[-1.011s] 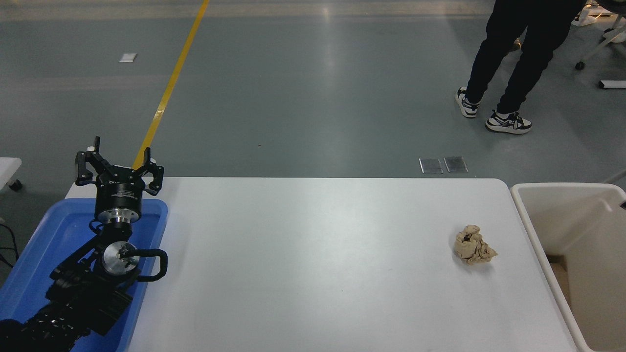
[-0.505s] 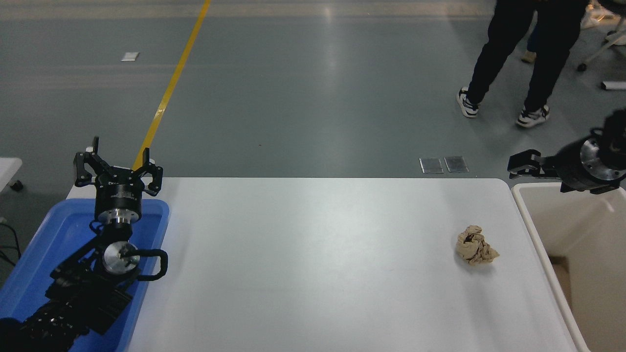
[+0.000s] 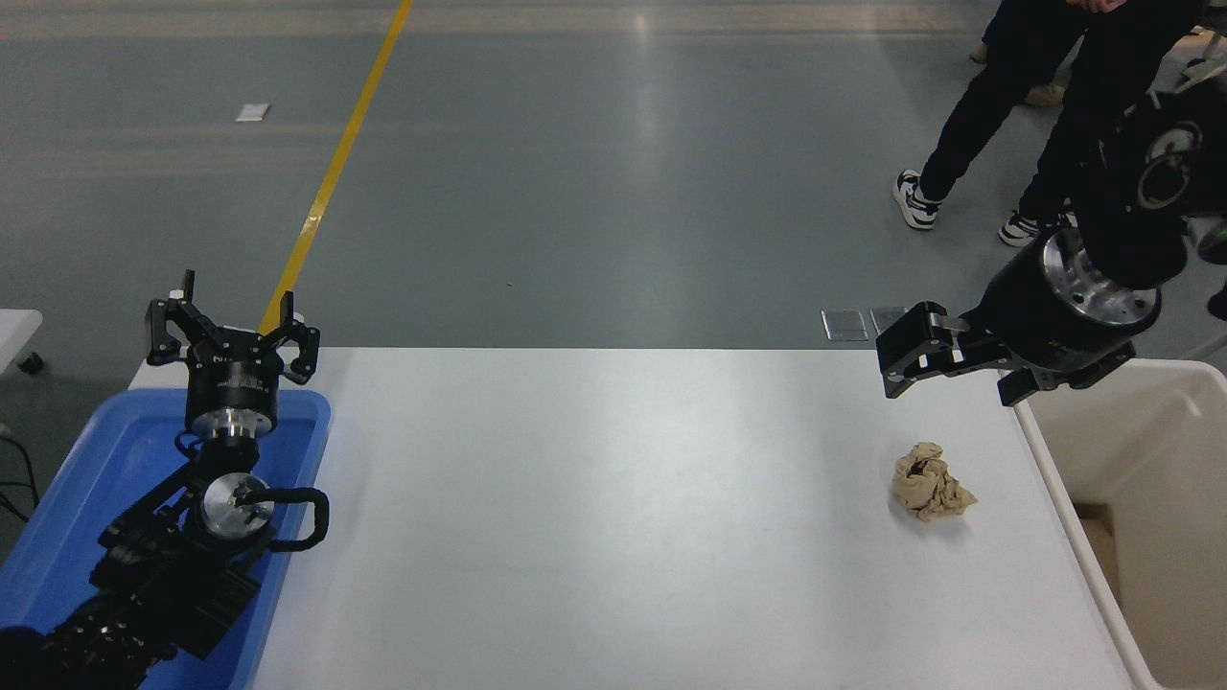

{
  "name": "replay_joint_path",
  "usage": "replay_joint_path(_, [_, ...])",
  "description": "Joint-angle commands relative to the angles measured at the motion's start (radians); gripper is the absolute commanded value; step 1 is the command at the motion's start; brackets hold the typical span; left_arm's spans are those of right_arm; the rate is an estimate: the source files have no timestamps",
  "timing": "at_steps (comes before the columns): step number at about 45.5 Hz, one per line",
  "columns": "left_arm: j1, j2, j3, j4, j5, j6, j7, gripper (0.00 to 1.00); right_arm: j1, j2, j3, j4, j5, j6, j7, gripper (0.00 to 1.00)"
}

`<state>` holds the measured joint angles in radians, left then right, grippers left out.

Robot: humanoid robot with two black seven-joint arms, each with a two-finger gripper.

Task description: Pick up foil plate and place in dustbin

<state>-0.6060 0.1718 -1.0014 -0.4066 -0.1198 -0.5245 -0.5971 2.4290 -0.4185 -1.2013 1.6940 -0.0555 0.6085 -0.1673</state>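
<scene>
The foil plate does not show anywhere in the head view. The dustbin [image 3: 1141,450] is a large cream bin standing off the table's right end, with only its left part in view. My right gripper [image 3: 911,356] reaches in from the right edge and hangs above the table's far right corner, pointing almost straight down, just left of the dustbin's rim and above the tan paper wad [image 3: 930,482]. It holds nothing that I can see. My left gripper [image 3: 233,331] is parked open at the lower left.
A blue plastic tray [image 3: 77,479] lies under the left arm at the table's left end. A person's legs [image 3: 1007,105] are on the floor beyond the right corner. Two small silver plates [image 3: 868,323] lie on the floor behind the table.
My right arm has come into view from the right edge and moved left, from over the dustbin to above the table's far right corner. The person has stayed in about the same place, with one foot shifted slightly to the right. The left arm has not moved.
</scene>
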Motion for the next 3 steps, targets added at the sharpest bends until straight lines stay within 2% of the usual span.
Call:
replay_joint_path(1, [0.0,0.0,0.0,0.0,-0.001,0.001,-0.001,0.99,0.076,0.017,-0.023,0.051,0.028,0.04,0.002,1.0])
replay_joint_path(3, [-0.001,0.0,0.0,0.0,-0.001,0.001,-0.001,0.99,0.074,0.018,-0.023,0.051,0.028,0.04,0.002,1.0])
